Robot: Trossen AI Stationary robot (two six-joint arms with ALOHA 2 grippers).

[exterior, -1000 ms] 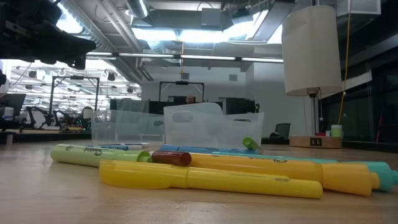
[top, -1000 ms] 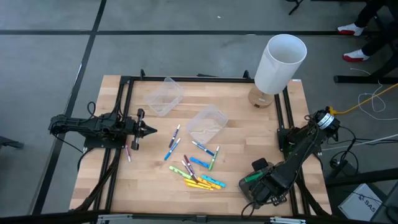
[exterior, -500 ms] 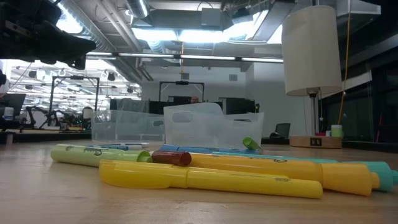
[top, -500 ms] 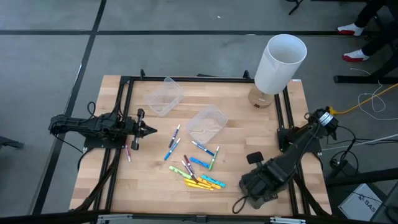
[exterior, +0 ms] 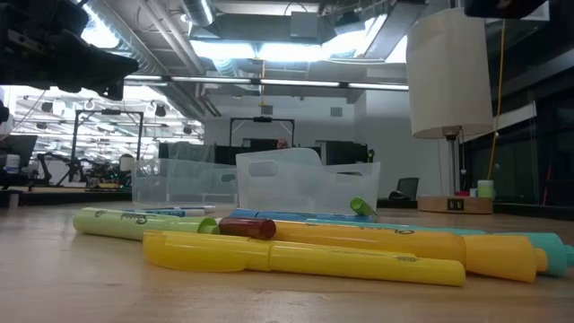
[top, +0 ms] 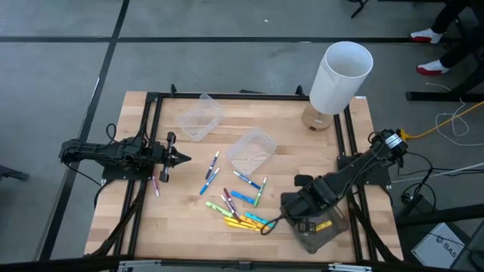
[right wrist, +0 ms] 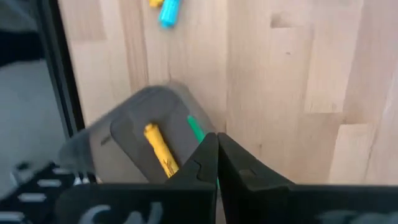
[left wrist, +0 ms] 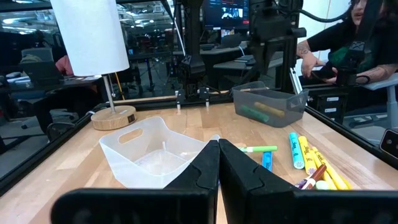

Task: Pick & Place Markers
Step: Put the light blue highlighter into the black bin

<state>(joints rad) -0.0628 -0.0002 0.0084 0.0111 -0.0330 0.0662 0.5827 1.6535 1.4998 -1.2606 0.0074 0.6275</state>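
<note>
Several markers (top: 238, 202) in yellow, green, light blue, maroon and white lie in a loose heap on the wooden table; the low view shows them close up (exterior: 305, 256). One more marker (top: 156, 185) lies apart near the left arm. A grey tub (top: 318, 233) near the table's near right corner holds a yellow marker (right wrist: 160, 149) and a green one (right wrist: 196, 129). My right gripper (right wrist: 217, 140) is shut and empty, hovering over the tub's rim on the heap's side (top: 295, 217). My left gripper (top: 181, 157) waits shut at the table's left, its tips (left wrist: 219, 148) pointing across the table.
Two clear plastic tubs (top: 200, 117) (top: 251, 149) stand on the far half of the table. A white-shaded lamp (top: 340, 75) on a wooden base stands at the far right corner. A black frame (top: 144, 166) borders the table. A person (left wrist: 360, 37) sits beyond the table.
My right arm has swung from over the grey tub toward the table's left and slightly far, toward the marker heap. The tub, hidden under the arm before, now shows with a yellow marker inside. The left arm and the heap have kept still.
</note>
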